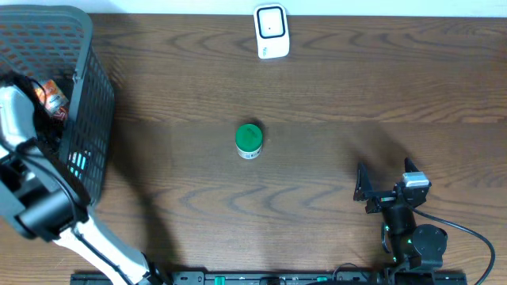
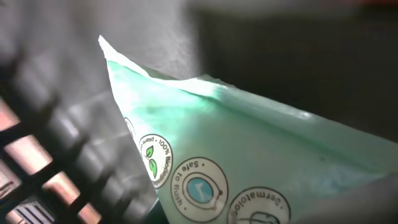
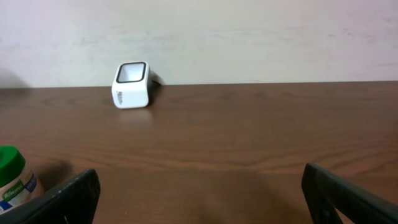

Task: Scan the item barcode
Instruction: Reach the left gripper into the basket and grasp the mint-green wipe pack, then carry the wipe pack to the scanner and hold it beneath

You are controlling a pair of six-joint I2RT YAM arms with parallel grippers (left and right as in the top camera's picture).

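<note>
**Pale green plastic pouch inside the dark mesh basket, left claw closed**

Pouch fills the left wrist view, tilted, one corner pointing up and to the left. Round printed seals run along its lower edge, one with a leaf emblem and one reading "Safe to flush". Behind it the basket's mesh wall shows as a blurred grid. The left claw is shut, pinching the pouch. From overhead, the left arm reaches over the basket rim at the left end of the brown wooden counter. An orange printed packet also lies inside the basket.

At the near right, the right claw hovers well above the counter with its jaws spread wide and nothing between them. Toward the middle of the counter stands a small white bottle with a green cap, upright and well apart from both arms. At the far edge, against the pale wall, sits the white box-shaped scanner with its dark window, alone and touching nothing else
</note>
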